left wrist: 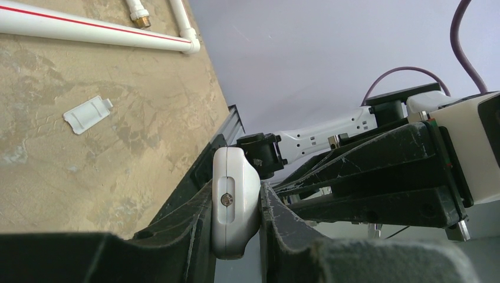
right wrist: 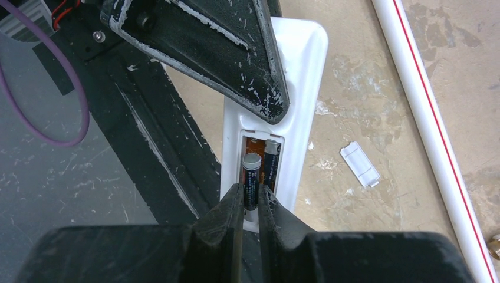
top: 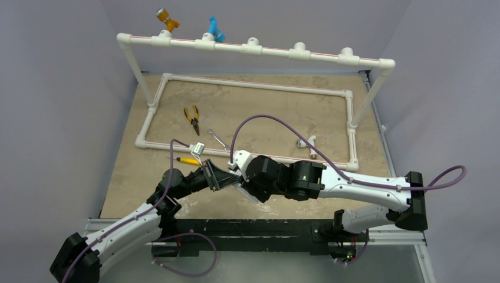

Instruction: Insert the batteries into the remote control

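Right fingers (right wrist: 219, 221) pinch battery (right wrist: 250, 180) at compartment (right wrist: 255, 143) of remote control (right wrist: 303, 88); second battery (right wrist: 272, 162) seated inside. Left fingers (left wrist: 177, 236) clamp remote control. Cover (right wrist: 359, 166) on table (right wrist: 354, 88), 3 o'clock.

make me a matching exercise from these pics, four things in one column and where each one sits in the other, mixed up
Things
1. remote control
2. battery with its silver cap up
3. battery cover
4. yellow-handled pliers

Places
a. lying inside the white pipe frame
b. clamped in the left gripper
c. loose on the table, apart from the remote
d. pinched by the right gripper at the open compartment

Pairs: 1-b, 2-d, 3-c, 4-a
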